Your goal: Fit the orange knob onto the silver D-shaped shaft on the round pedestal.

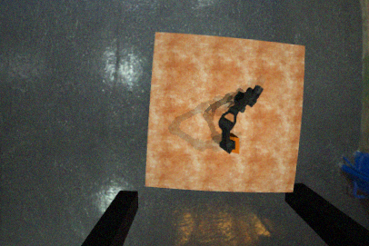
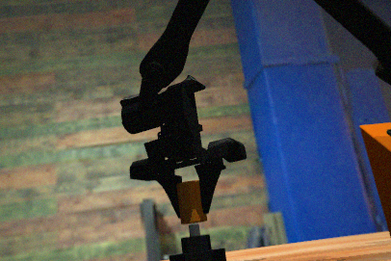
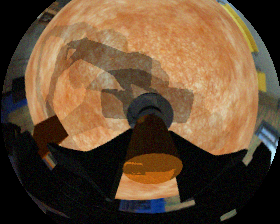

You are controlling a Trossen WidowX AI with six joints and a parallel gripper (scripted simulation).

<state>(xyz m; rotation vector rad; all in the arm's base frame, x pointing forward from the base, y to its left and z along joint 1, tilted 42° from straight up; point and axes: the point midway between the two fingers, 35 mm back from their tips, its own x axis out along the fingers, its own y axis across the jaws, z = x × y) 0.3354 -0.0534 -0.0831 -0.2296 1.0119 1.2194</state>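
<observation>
The orange knob (image 2: 191,199) (image 3: 152,145) is held between the fingers of my gripper (image 2: 193,213) (image 3: 150,132), which is shut on it. The knob leans very slightly in the exterior view. Its lower end is just above the tip of the silver shaft (image 2: 194,230), with a thin gap between them. The shaft stands on the dark round pedestal (image 2: 196,243) (image 3: 135,112), whose stepped top shows in the exterior view. In the wrist view the knob hides the shaft and part of the pedestal. The knob's hole and the shaft's flat side cannot be made out.
An orange block (image 1: 235,146) (image 2: 379,140) (image 3: 50,134) stands beside the arm's base on the square wood-toned table top (image 1: 182,59) (image 2: 308,247). The arm (image 1: 227,124) (image 2: 185,24) reaches across the table and casts a shadow on it.
</observation>
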